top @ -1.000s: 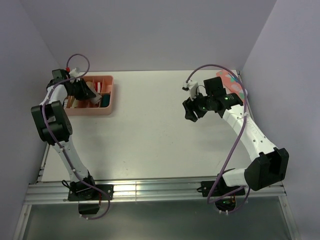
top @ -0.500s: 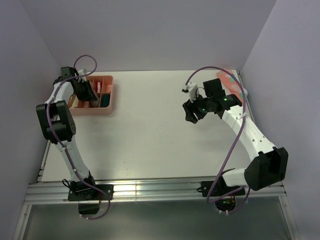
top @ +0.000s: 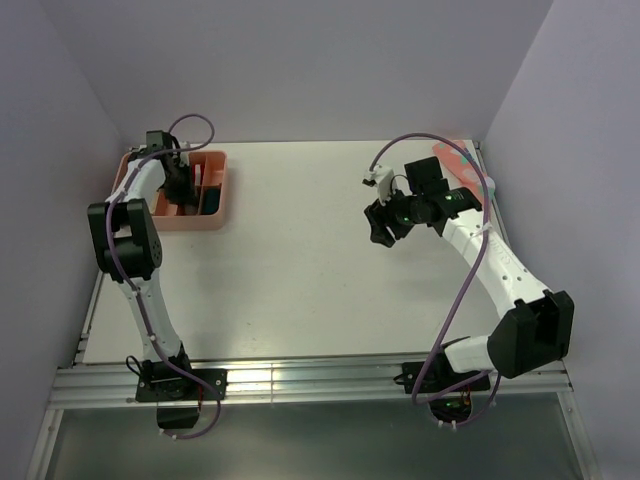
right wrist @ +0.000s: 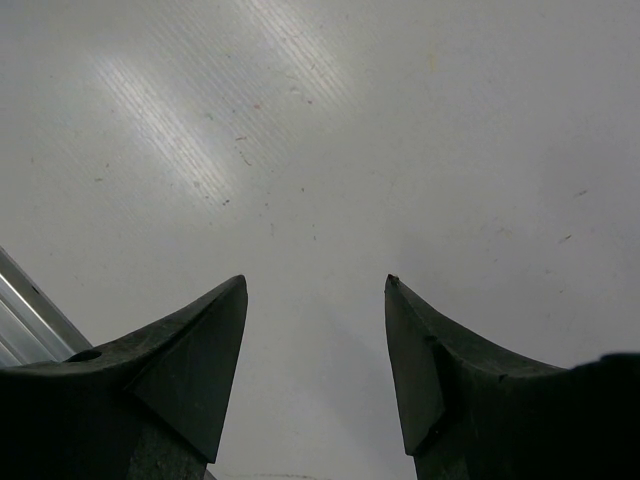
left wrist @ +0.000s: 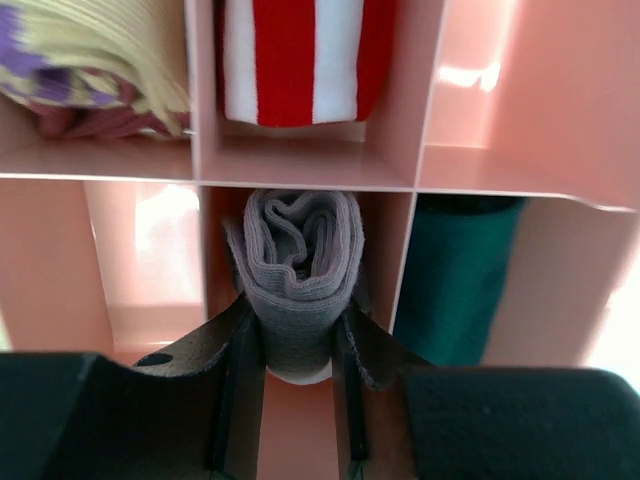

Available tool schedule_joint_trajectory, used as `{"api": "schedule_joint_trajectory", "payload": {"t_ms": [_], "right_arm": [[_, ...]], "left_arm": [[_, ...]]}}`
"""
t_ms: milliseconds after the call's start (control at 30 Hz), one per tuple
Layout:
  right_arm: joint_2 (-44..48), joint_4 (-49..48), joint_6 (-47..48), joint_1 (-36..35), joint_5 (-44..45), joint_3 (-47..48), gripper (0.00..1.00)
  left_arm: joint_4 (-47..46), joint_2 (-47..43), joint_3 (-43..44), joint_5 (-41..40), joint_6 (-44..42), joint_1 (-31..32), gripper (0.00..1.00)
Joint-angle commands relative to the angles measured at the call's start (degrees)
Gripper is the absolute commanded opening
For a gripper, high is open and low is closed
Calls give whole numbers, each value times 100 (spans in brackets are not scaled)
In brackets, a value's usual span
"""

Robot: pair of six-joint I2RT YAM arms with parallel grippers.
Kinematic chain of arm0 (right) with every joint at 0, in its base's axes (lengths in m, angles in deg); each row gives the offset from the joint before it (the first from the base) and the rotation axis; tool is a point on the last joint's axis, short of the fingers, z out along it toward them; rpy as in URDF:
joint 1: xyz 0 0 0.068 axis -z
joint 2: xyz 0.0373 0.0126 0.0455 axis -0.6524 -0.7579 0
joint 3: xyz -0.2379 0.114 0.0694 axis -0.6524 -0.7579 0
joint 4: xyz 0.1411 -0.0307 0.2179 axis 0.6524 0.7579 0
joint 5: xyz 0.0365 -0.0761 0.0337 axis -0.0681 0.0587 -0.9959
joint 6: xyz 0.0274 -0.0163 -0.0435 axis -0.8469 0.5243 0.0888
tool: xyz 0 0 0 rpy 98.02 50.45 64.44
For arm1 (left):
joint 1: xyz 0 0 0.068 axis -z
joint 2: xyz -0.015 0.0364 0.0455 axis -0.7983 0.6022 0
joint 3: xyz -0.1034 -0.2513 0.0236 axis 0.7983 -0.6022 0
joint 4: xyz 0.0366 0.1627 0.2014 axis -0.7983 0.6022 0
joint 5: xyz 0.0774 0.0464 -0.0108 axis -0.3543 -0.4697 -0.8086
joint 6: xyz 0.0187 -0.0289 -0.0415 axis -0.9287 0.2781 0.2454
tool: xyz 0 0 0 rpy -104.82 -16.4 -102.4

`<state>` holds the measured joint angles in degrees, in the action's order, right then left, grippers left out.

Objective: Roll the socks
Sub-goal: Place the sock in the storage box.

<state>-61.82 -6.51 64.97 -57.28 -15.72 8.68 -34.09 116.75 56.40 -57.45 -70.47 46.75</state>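
From above, the left gripper (top: 183,186) is down inside the pink tray (top: 204,224), and what it holds cannot be made out at this size. The right gripper (top: 383,222) hangs over the bare table (top: 290,270), far to the tray's right. A pink sock (top: 462,165) lies flat farther right again, partly behind that arm. In the left wrist view the fingers (left wrist: 238,345) are clamped on a grey-brown roll (left wrist: 298,255), which stands in the tray's middle near compartment. A dark green bundle (left wrist: 455,270) fills the compartment just right of it, and a striped roll (left wrist: 290,55) sits in the one behind. Rolling looks done for this roll, with only the release left. Whether the green bundle is properly rolled is cut off. The right wrist view shows that gripper's fingers (right wrist: 190,345) apart, with nothing between them.
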Motion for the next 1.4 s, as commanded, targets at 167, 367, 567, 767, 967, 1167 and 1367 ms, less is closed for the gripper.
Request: {"api": "schedule_joint_trajectory", "payload": {"t_ms": [167,367,567,767,967,1167,1367], "right_arm": [[-134,-89,22,38,-32,135,64],[-152,-90,22,30,-58,117,64],[-143,-133,4,30,-84,108,64],[-187,-133,-13,30,-102,117,64],[-213,-116,-66,38,-76,161,64],[-213,-125,-57,30,-76,170,64],[-249,-90,-66,30,-93,240,64]], "left_arm": [[243,283,287,-623,-114,297,0],[243,432,314,-938,-87,358,0],[278,555,357,-1132,-79,472,2],[339,512,490,-1142,0,508,28],[375,503,604,-1124,88,508,45],[339,284,656,-852,80,508,47],[410,178,753,-869,115,508,49]]}}
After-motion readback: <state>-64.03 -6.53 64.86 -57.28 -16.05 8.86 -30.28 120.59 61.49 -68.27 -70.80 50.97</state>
